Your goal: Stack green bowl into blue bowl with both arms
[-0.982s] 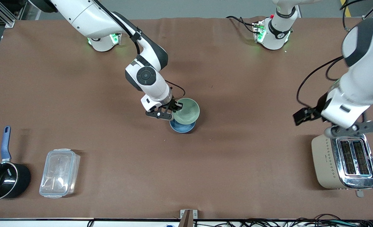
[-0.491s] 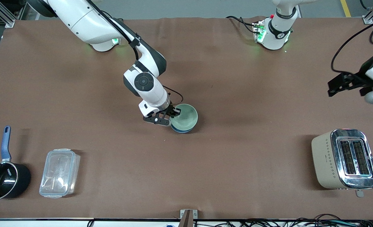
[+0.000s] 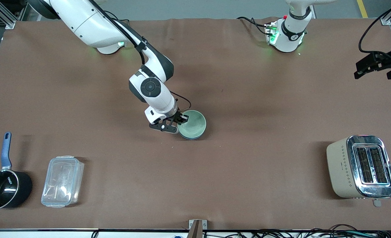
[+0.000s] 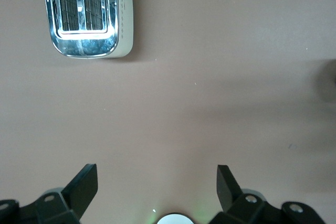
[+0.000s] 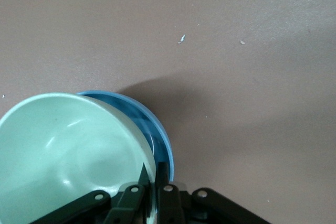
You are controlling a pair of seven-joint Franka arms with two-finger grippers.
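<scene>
Green bowl [image 3: 193, 123] sits nested in the blue bowl [image 3: 191, 137] near the middle of the bench [image 3: 248, 99], with only a thin blue rim showing beneath it. In the right wrist view, the green bowl [image 5: 68, 150] leans slightly within the blue bowl [image 5: 152, 129], leaving a crescent of blue interior exposed on one side.

Black pot [image 3: 3, 188] with a blue handle stands at the right arm's end of the bench, with a clear plastic container [image 3: 62, 181] just beside it. Right tool [image 3: 179, 121] is closed on the green bowl's rim, one finger [image 5: 164, 182] outside the wall and the other inside.

Toaster [image 3: 361, 167] stands at the left arm's end of the bench, well apart from the bowls. Left tool [image 4: 157, 187] waits high over that end, its fingers spread wide and holding nothing.
</scene>
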